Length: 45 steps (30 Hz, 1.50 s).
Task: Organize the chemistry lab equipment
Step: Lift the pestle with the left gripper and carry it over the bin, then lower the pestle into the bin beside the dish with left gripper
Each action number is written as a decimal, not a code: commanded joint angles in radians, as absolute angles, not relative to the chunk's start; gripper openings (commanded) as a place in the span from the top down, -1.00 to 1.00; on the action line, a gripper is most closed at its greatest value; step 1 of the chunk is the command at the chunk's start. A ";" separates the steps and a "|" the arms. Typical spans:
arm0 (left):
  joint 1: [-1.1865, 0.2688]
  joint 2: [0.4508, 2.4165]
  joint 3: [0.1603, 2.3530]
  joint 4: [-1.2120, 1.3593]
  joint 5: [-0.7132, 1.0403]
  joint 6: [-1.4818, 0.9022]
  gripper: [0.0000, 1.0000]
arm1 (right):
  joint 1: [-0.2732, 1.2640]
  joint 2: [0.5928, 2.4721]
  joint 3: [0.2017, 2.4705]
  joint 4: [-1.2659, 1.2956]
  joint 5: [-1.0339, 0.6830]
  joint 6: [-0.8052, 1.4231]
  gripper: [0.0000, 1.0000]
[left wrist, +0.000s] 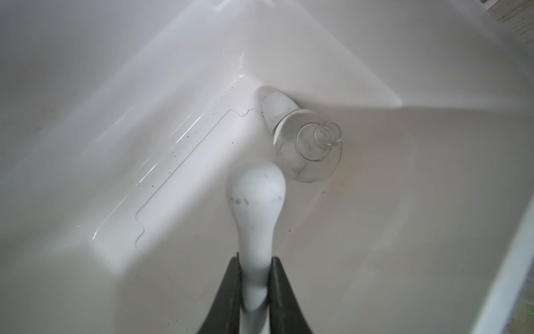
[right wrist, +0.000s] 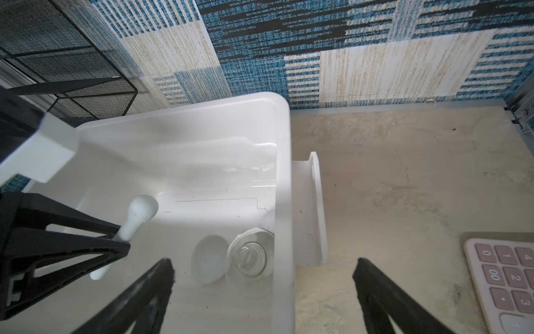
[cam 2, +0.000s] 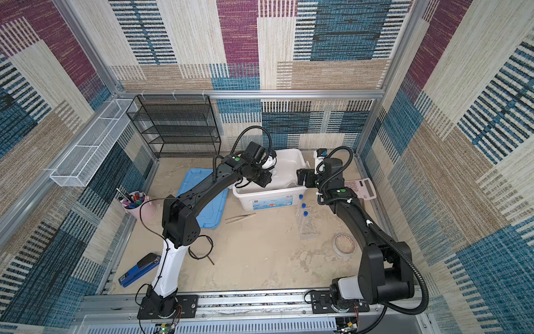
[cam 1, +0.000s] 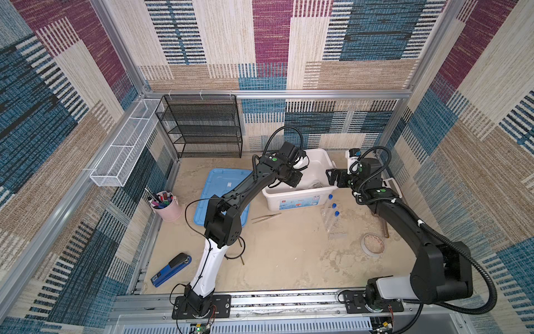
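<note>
L gripper (left wrist: 254, 257) is over white bin (cam 1: 277, 199), clenched on white pestle (left wrist: 255, 188), handle end cut off. Glass flask (left wrist: 310, 153) half-covers a dish (left wrist: 278, 111) in bin corner. R gripper (right wrist: 263, 261) gapes empty astride bin wall. Tweezers (cam 1: 265, 217) at bin's 6 o'clock, test tubes (cam 1: 332, 209) at their 3; tripod (cam 2: 211, 244) partly behind L arm (cam 2: 208, 188).

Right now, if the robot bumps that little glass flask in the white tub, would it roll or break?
Probably slides, not rolls: the small glass flask seems to sit on its wide base. It looks thin, clear glass, so likely fragile.
</note>
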<state>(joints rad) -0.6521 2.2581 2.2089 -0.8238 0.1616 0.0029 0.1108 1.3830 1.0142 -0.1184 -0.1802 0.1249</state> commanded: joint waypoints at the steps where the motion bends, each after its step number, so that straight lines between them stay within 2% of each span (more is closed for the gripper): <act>1: -0.641 2.289 2.227 -0.845 0.220 -0.024 0.82 | 0.110 1.378 1.018 -0.103 -0.171 0.112 -0.99; 9: -0.638 2.357 2.238 -0.856 0.250 -0.014 0.82 | 0.110 1.392 1.019 -0.097 -0.176 0.117 -0.99; 18: -0.634 2.430 2.289 -0.879 0.203 -0.004 0.82 | 0.110 1.394 1.015 -0.100 -0.168 0.114 -0.99; 45: -0.634 2.520 2.302 -0.894 0.148 0.007 0.78 | 0.110 1.411 1.020 -0.097 -0.171 0.123 -0.99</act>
